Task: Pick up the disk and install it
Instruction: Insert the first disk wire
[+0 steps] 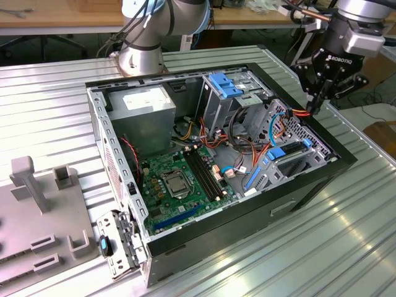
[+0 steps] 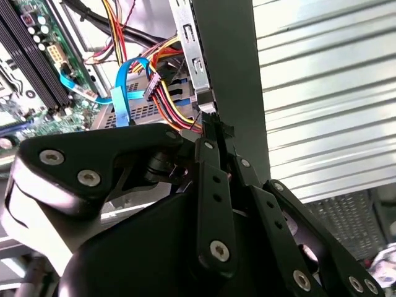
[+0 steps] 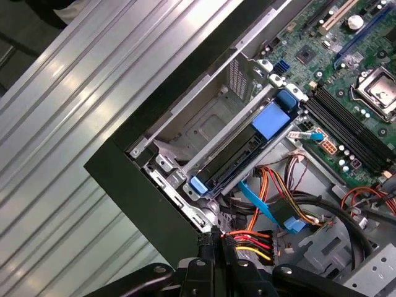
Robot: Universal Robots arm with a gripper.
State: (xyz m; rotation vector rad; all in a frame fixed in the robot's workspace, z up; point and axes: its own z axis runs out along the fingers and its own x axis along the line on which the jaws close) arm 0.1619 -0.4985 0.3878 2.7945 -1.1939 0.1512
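The disk [image 1: 294,162] lies flat in the drive bay at the exterior view's right end of the open computer case [image 1: 204,241]. It is a dark body with blue plastic bracket pieces at both ends [image 3: 238,154]. My gripper [image 1: 314,105] hangs just above the case's right rim, beyond the disk's far end. Its fingers are nearly shut, with cables pinched between them. In both wrist views the fingertips [image 2: 213,130] [image 3: 213,238] hold a bundle of red, yellow and orange cables [image 3: 257,241], close to the case wall.
A grey power-supply box [image 1: 145,108] and a silver cage with a blue latch [image 1: 226,86] fill the case's back. The green motherboard [image 1: 179,179] lies in the middle. A grey fixture [image 1: 37,204] stands on the ribbed metal table [image 1: 309,260] at the exterior view's left.
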